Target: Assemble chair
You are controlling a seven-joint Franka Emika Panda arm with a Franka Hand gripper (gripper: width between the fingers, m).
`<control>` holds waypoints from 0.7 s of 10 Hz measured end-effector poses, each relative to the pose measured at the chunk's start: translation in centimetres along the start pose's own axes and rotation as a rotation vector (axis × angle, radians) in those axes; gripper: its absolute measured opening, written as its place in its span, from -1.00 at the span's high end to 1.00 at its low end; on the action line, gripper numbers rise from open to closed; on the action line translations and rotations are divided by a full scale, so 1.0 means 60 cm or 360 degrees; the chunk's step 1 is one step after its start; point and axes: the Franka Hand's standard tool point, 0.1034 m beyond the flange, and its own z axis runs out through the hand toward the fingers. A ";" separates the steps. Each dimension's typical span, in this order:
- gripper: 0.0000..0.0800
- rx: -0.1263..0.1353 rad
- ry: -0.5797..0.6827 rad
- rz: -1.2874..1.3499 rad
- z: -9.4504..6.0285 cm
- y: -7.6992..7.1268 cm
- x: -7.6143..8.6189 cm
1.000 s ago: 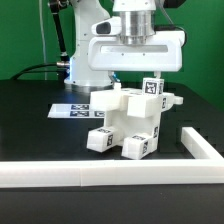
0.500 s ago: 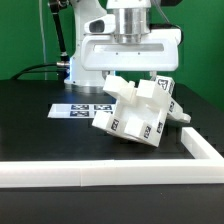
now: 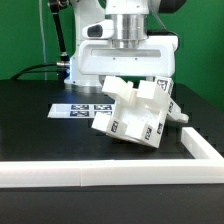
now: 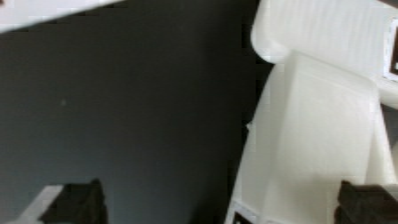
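The white chair (image 3: 140,112) lies tilted on the black table, its tagged legs pointing toward the exterior camera. My gripper (image 3: 133,82) hangs directly over it, open. In the wrist view the two dark fingertips (image 4: 68,200) stand far apart around the gripper's middle (image 4: 217,205). A white chair panel (image 4: 320,120) runs close along one finger, while the other finger is over bare table. I cannot see the fingers pressing on the chair.
A long low white border rail (image 3: 100,172) runs along the front and turns back at the exterior view's right (image 3: 205,150). The marker board (image 3: 75,108) lies flat behind the chair. The robot's base (image 3: 85,62) stands at the back.
One second ago the chair already lay on its side under the gripper; it has since rolled into a tilt. Over the last half second almost nothing moved.
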 end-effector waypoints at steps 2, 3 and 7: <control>-0.62 -0.0003 0.0023 -0.0029 0.000 0.005 0.028; -0.62 -0.0005 0.0033 -0.0047 -0.001 0.010 0.048; -0.62 0.0000 0.0052 -0.0108 -0.007 0.027 0.101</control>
